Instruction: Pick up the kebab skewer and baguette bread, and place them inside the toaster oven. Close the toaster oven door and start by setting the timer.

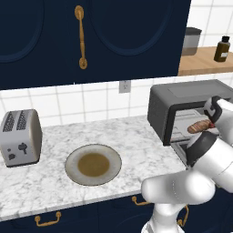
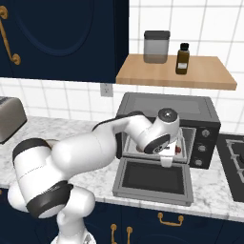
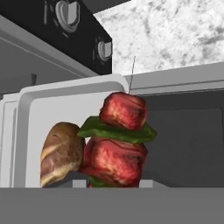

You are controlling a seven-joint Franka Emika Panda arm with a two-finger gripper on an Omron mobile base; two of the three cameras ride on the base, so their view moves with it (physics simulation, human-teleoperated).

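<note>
pincer clenched on skewer, held at oven mouth | baguette just beside it on the tray | door below, open (flat) | risk: baguette could be nudged, skewer could roll on release

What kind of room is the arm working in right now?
A home-style kitchen, rendered: a white marbled stone counter carries a silver two-slot toaster and a dark grey boxy toaster oven, under navy cabinets.

No readable txt, labels or nos. anywhere; oven knob marks unreadable.
</note>
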